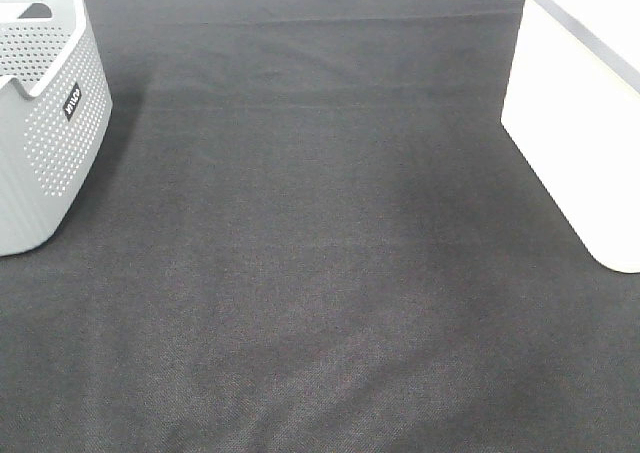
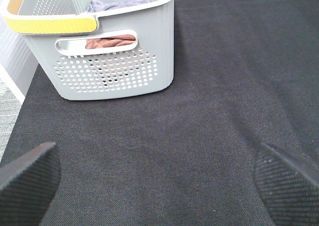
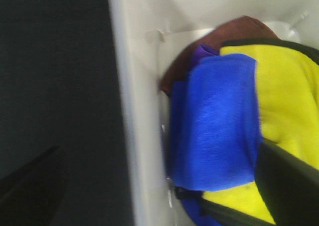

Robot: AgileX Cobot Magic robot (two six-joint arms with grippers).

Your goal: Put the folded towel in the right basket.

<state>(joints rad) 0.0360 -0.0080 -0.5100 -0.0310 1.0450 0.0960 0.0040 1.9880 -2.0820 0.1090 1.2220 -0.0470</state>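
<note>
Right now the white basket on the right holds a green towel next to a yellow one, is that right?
Not quite. The right wrist view shows a blue towel, not a green one, next to the yellow towel inside the white basket on the right.

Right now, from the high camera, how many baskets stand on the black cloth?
2. A grey perforated basket sits at the left edge and a white basket at the right edge. The frame cuts off both, and more could lie outside it.

White lettering on the grey basket's [image 1: 40, 173] black label [image 1: 71, 101] is illegible.
</note>
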